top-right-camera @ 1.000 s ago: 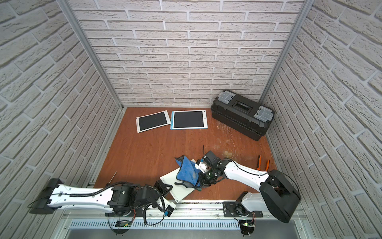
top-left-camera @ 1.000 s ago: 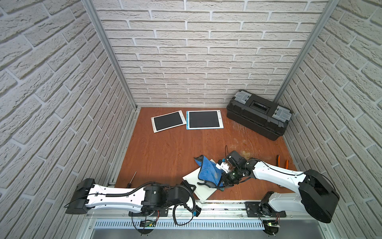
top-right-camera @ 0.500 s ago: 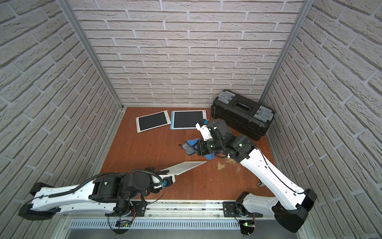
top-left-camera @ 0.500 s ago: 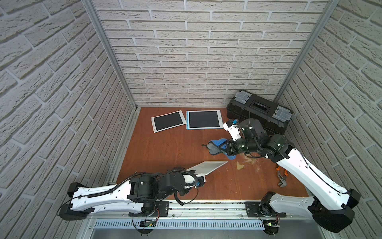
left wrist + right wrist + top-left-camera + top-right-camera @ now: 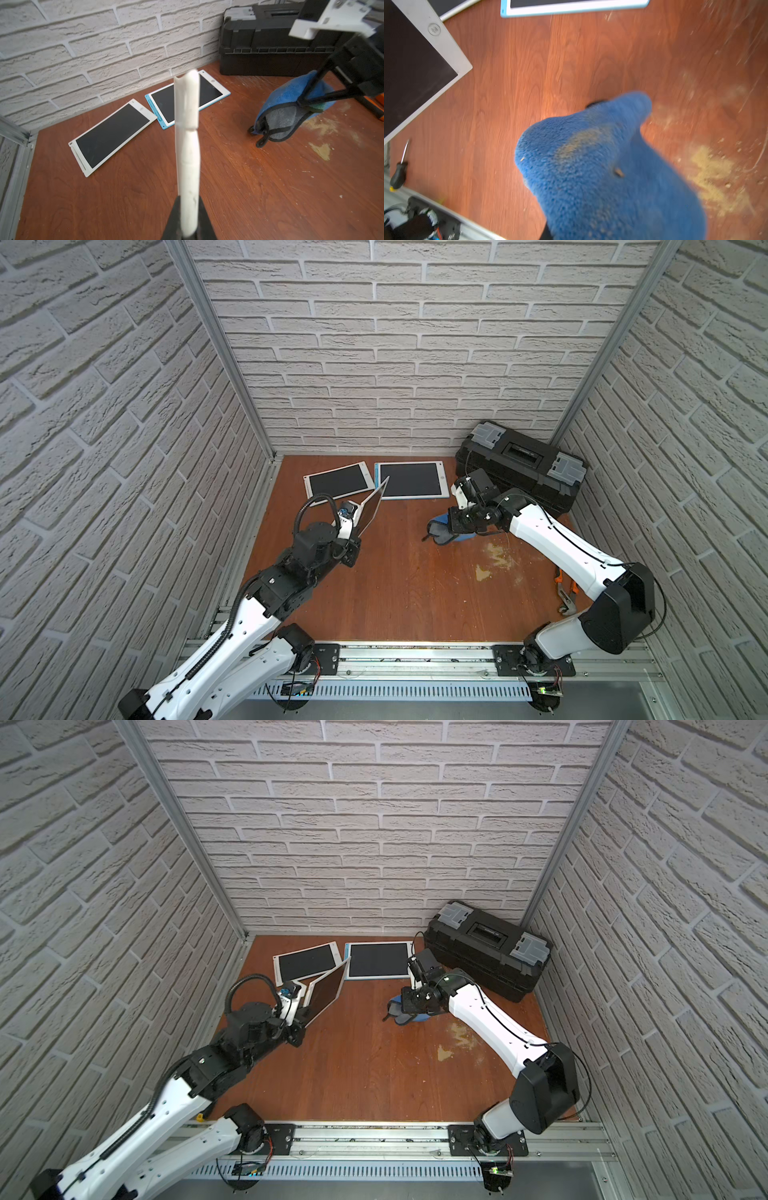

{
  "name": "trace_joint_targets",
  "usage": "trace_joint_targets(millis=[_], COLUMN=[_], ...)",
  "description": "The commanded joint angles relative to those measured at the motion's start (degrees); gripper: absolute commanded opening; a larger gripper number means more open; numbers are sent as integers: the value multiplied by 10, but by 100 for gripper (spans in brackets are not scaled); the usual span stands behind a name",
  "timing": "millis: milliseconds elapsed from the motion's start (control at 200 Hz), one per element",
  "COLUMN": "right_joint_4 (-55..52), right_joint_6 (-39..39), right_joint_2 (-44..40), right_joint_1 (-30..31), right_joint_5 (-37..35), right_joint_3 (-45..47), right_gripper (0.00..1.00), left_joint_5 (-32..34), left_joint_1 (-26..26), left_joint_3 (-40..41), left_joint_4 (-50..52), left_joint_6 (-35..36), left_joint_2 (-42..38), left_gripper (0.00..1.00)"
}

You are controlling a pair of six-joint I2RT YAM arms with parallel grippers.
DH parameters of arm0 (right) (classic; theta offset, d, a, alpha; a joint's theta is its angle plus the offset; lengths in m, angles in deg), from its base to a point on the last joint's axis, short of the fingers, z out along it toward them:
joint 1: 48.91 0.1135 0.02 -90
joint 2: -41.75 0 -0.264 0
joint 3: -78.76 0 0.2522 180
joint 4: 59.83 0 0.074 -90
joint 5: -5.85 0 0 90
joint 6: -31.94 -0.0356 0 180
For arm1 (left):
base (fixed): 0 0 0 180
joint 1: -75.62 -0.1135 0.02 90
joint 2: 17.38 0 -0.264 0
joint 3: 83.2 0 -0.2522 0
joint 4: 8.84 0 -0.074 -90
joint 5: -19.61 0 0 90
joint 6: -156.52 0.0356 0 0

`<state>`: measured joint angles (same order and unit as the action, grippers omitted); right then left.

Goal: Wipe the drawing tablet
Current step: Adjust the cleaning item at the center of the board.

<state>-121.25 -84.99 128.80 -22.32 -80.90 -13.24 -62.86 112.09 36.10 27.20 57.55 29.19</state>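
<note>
The left claw (image 5: 188, 218) is clamped on the lower edge of a white-framed tablet (image 5: 374, 506) and holds it tilted up off the counter (image 5: 395, 593), just in front of two other tablets lying flat by the back wall, one white (image 5: 338, 483) and one blue-edged (image 5: 411, 485). The right claw (image 5: 301, 102) is closed on a blue cloth (image 5: 442, 531), which hangs over the counter near the black toolbox (image 5: 519, 468), well apart from the held tablet.

No wiping is under way: cloth and screen are not touching. The cloth carries a tan patch of dust, and a scatter of sawdust (image 5: 494, 560) lies on the counter beside it. In the right wrist view the held tablet's screen looks dark with no clear marks, so it may be wiped already. If so, what is left is setting it down with the others. If not, the cloth has to cross over to it.

Each tablet frame carries a small round emblem (image 5: 434, 29), too blurred to read. No other writing is legible.
</note>
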Motion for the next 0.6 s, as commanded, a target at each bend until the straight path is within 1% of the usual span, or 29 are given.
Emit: trace_joint_targets(millis=[0, 80, 160, 270, 370, 435, 515, 595], right_joint_4=[55, 47, 63, 0, -78, -107, -98, -60], right_joint_6=[13, -7, -19, -25, -28, -29, -26, -30], right_joint_2=[19, 35, 36, 64, 94, 101, 87, 48], right_joint_1=[-16, -25, -30, -35, -35, -35, -34, -33], right_joint_5=[-40, -95, -133, -144, -176, -181, -160, -141], right_joint_3=[-57, -60, -46, -126, -219, -249, -224, -143], right_gripper=[3, 3, 3, 3, 3, 3, 3, 3], left_joint_5=[-96, -144, -178, -213, -224, -226, -232, -244], left_joint_1=[-29, -55, -87, -123, -137, -139, -138, -136], left_joint_3=[-48, -79, -115, -160, -206, -230, -228, -191], left_joint_4=[-97, -107, -113, -120, -98, -73, -60, -73], left_joint_6=[-6, -16, -51, -102, -135, -154, -185, -231], left_joint_2=[56, 101, 144, 189, 218, 226, 215, 180], left_gripper=[0, 0, 0, 0, 0, 0, 0, 0])
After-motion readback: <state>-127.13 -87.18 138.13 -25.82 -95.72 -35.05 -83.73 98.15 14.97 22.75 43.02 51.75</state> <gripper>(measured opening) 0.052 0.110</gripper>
